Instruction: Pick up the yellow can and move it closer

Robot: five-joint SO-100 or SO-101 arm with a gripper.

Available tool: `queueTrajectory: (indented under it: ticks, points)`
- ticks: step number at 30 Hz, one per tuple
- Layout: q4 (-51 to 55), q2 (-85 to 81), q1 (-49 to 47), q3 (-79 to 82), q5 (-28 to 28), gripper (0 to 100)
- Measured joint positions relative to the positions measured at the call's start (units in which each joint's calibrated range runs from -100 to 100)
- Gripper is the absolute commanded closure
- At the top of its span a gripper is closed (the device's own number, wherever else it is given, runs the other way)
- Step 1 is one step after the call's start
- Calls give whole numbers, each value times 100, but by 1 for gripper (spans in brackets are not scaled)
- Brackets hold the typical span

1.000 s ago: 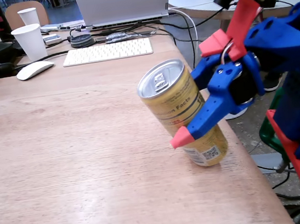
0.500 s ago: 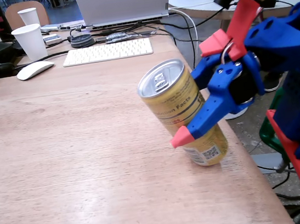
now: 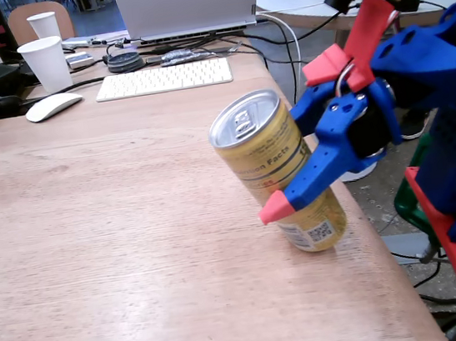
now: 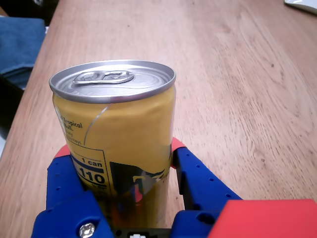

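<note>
While tilted, yellow can (image 3: 273, 164) in end effector (image 3: 284, 181), nr table (image 3: 94, 238) edge

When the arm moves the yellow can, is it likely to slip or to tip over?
The yellow can is tall, slim and already tilted, so it may tip if released. Its smooth metal skin may slip in the tool, which holds it mid-body.

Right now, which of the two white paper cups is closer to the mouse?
The larger front cup, just above the white mouse in the fixed view; the smaller cup sits farther back.

Glossy metal yellow can (image 4: 126, 134), matt wood table (image 3: 94, 238)
</note>
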Motion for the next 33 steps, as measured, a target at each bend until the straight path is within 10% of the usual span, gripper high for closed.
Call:
queueTrajectory:
  ticks: [33]
  points:
    - [-464, 17, 38, 18, 44, 79]
